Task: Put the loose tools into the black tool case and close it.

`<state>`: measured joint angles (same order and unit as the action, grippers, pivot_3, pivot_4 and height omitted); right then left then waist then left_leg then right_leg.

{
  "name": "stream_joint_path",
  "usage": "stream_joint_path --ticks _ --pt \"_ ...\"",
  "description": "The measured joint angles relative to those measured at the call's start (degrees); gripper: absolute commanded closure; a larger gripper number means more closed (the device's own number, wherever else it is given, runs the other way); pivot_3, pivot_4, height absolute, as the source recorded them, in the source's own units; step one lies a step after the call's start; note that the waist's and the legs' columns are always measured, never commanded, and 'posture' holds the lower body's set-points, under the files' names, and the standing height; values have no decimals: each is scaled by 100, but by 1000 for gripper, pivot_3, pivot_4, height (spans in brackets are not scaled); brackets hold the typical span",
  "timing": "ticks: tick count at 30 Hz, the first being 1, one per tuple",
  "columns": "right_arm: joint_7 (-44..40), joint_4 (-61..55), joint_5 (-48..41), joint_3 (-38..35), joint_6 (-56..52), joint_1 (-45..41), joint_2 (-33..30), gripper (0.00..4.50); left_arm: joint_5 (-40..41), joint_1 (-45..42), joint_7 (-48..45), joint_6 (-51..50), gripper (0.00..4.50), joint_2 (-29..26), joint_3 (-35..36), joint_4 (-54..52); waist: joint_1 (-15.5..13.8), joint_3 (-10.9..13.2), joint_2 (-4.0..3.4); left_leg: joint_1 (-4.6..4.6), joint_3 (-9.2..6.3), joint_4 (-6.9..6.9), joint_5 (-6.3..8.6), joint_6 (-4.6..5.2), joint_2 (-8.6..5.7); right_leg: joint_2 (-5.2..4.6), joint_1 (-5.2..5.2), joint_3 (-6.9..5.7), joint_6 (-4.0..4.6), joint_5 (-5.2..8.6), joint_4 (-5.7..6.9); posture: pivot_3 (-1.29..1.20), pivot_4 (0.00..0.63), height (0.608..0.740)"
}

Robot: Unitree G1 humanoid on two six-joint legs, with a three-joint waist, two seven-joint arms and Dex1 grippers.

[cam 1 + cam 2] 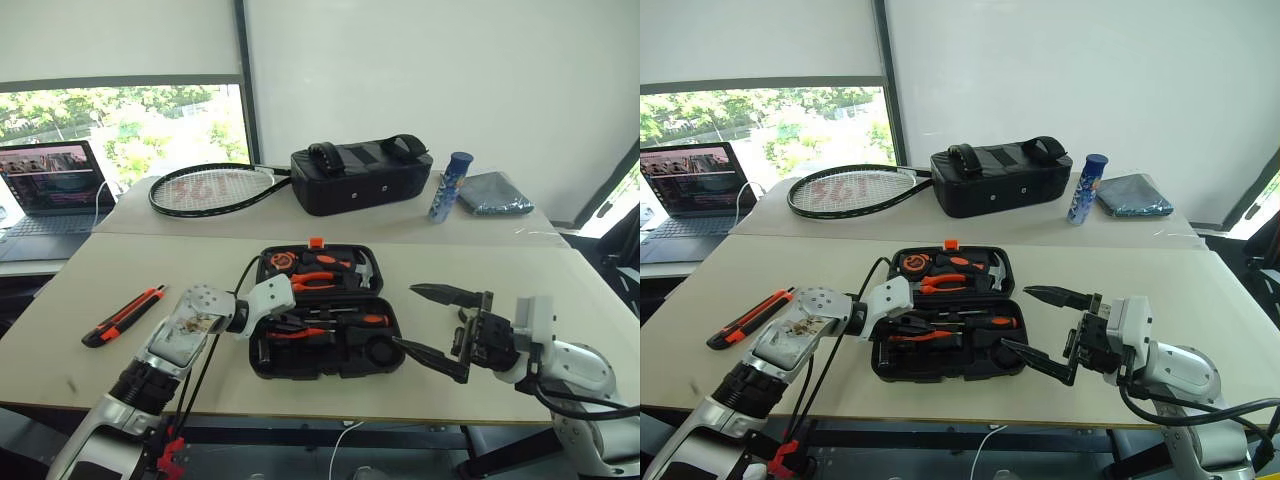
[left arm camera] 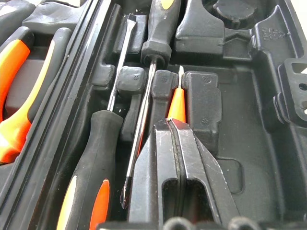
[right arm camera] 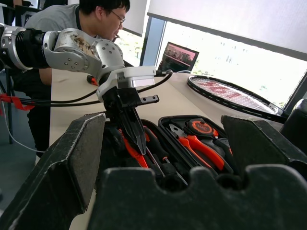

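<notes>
The black tool case [image 1: 325, 312] lies open on the surface [image 1: 520, 270], two screwdrivers [image 2: 91, 163] already in it. The utility knife [image 1: 124, 315] is left outside. Our left claw [image 2: 175, 143], closed on the slim orange tool [image 2: 176, 103], reaches down into the case. Our right claw [image 1: 440, 330] waits wide open, empty, beside it.

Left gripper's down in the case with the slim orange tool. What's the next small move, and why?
Probably open the left gripper and lift clear: it is shut on the slim orange tool, which already lies in a slot of the case. The utility knife lies loose on the table.
</notes>
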<state>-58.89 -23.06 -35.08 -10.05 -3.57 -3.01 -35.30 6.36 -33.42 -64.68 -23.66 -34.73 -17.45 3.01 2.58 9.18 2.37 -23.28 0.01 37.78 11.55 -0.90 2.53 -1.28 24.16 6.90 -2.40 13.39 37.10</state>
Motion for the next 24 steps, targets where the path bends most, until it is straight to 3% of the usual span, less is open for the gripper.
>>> stream_joint_path --ticks 19,24 --pt "33 0 -1 0 -3 -36 0 0 38 246 41 77 4471 -84 17 -217 4 0 0 3 1 0 0 0 1 0 -1 1 15 9 0 0 150 740" --pt "-26 2 -11 -14 -3 -37 -38 0 838 396 77 146 4471 74 918 -376 1 2 2 -5 1 0 0 0 3 0 6 -1 10 6 0 0 150 740"
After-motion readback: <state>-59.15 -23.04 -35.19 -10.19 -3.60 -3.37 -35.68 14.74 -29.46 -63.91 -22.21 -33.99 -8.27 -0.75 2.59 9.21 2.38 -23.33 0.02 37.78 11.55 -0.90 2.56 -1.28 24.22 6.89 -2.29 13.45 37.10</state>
